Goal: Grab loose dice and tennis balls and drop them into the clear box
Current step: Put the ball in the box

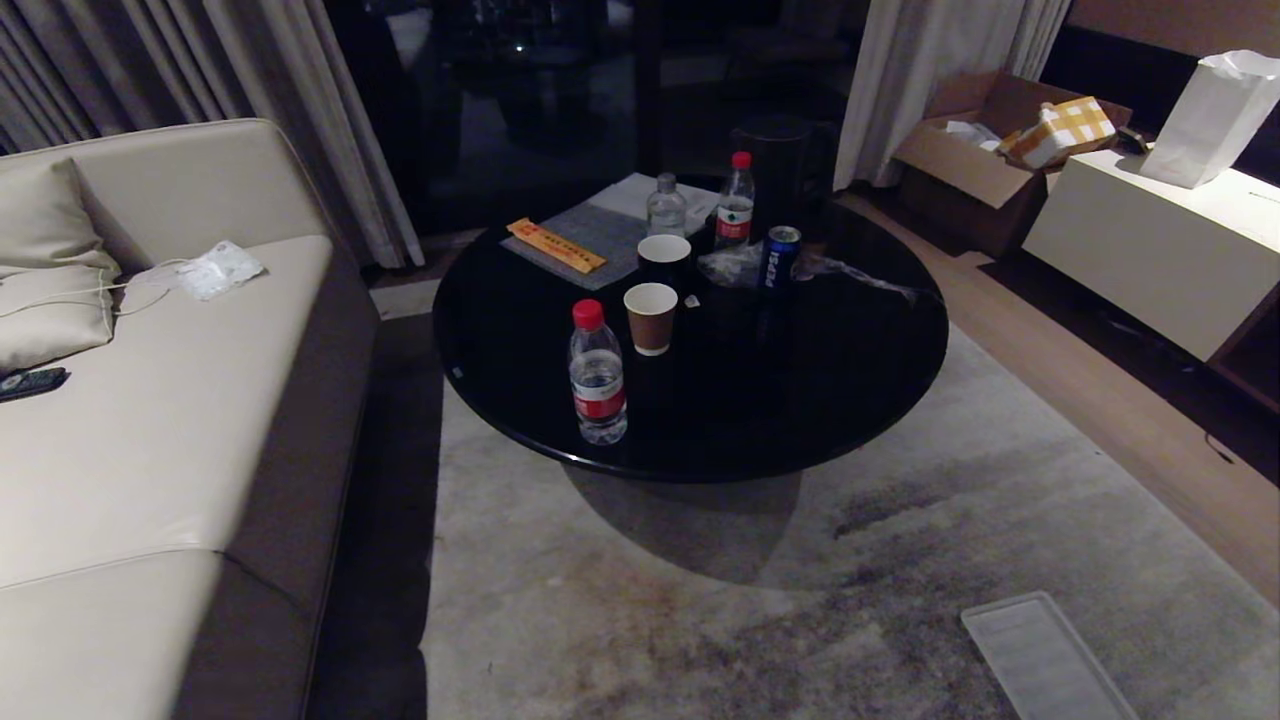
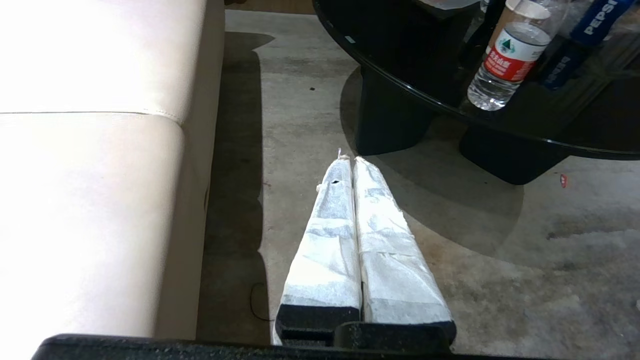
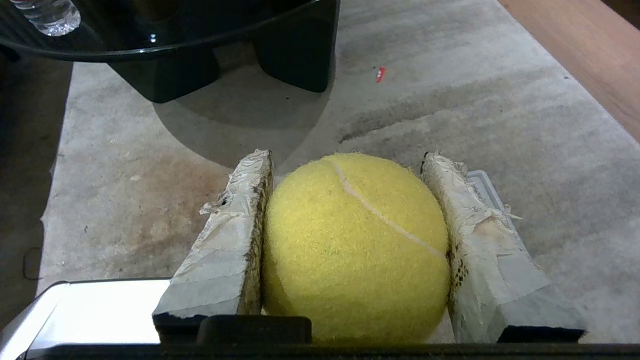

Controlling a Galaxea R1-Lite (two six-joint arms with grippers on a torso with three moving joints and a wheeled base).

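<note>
R gripper [image 3: 347, 160] is clamped on a tennis ball [image 3: 355, 245], jaws about half spread, one pad on each side at the ball's widest line. Ball sits deep between the fingers, seam facing the wrist cam. It hangs over the rug [image 3: 450, 110]; the black table [image 3: 165, 40] is off toward 11 o'clock in the R wrist view. Neither arm shows in the head view.

Handling, as a judgement: ball is light, fuzzy, a bit springy. Felt grips well vs the taped pads, so slip risk is low. It gives a little under squeeze, not fragile. Best hold is across the equator, as now; an off-centre pinch would let it squirt out.

L gripper [image 2: 352, 160] is empty, fingers pressed together, hanging above the rug between the sofa [image 2: 90, 150] and the table.

No dice seen in any view. The shallow clear box [image 1: 1045, 660] lies on the rug at 5 o'clock in the head view; its corner pokes out behind the R finger. Drop spot is that box.
</note>
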